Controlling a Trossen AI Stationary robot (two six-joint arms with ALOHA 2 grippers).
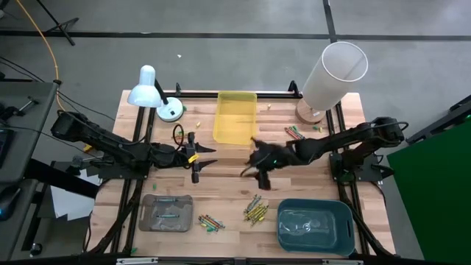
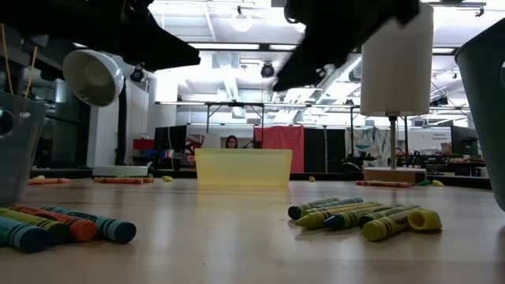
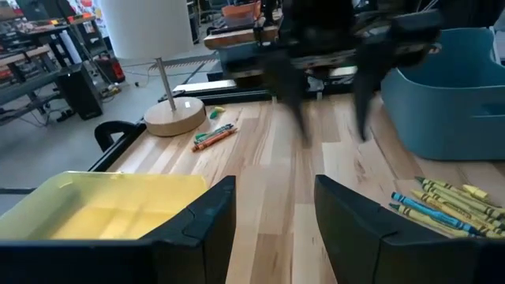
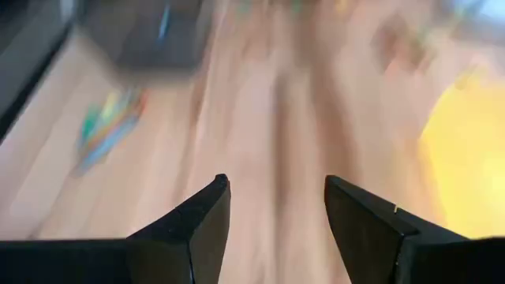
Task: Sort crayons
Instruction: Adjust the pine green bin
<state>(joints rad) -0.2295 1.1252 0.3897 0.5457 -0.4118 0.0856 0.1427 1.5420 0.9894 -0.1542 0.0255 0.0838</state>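
Sorting is barely begun: most crayons (image 1: 255,211) are seen loose below the open, empty right gripper (image 1: 259,174); the left gripper (image 1: 204,157) is open too.

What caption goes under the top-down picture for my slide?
Both open grippers, left gripper and right gripper, hover mid-table between the yellow tray and scattered crayons.

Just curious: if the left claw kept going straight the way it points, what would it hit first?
Probably the right claw, hanging straight ahead of the left claw over the table; depth is unclear.
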